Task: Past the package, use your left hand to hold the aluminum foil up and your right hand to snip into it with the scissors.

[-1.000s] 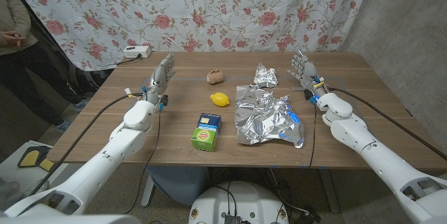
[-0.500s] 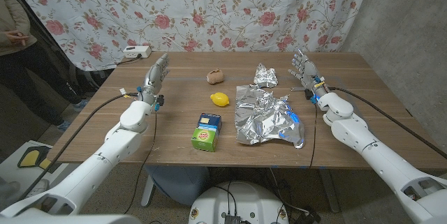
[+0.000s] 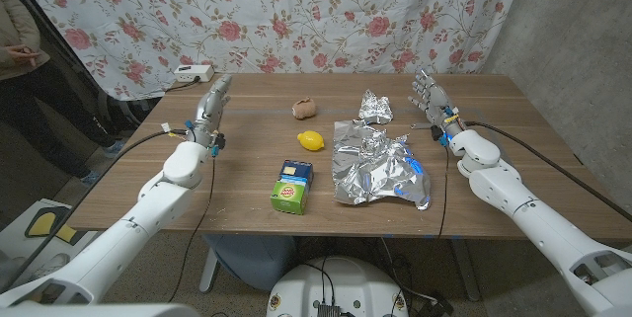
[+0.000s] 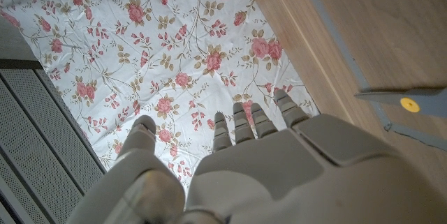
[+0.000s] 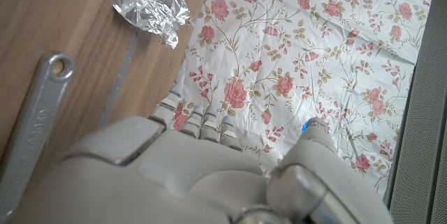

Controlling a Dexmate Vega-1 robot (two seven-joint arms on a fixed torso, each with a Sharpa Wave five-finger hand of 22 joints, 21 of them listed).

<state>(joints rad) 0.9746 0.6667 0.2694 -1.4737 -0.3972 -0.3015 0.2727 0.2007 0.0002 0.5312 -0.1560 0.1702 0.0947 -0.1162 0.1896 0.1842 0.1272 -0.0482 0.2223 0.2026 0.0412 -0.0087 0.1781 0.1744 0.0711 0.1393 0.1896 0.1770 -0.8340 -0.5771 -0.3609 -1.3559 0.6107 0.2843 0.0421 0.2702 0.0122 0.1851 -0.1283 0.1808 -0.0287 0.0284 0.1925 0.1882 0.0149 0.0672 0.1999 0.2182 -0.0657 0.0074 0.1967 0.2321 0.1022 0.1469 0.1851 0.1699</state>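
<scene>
Two hands are up over the wooden table (image 3: 247, 220), neither holding anything. Nearest the front edge stands a small blue and green package (image 3: 292, 187), upright, roughly in the middle. Just beside it toward the right arm lies the foil (image 3: 380, 166), a big crumpled sheet spread on the wood, with something blue showing at its right edge; whether that belongs to the scissors cannot be told.

Past the package sits a lemon (image 3: 310, 140), and farther back a small brown lump (image 3: 305, 109). A second, smaller wad of foil (image 3: 375, 108) lies behind the big sheet.

On the left side of the table, the left hand (image 3: 211, 106) is raised well apart from the foil, its fingers straight and close together, pointing toward the far edge. Near the right side the right hand (image 3: 429, 97) stands with its fingers extended and slightly apart, just beside the small wad. A grey metal wrench (image 5: 31, 128) lies on the wood near it in the right wrist view.

At the far left corner rests a white box (image 3: 193, 73). Behind everything hangs a flowered curtain (image 3: 296, 11), and a person (image 3: 20, 50) stands at the left edge.
</scene>
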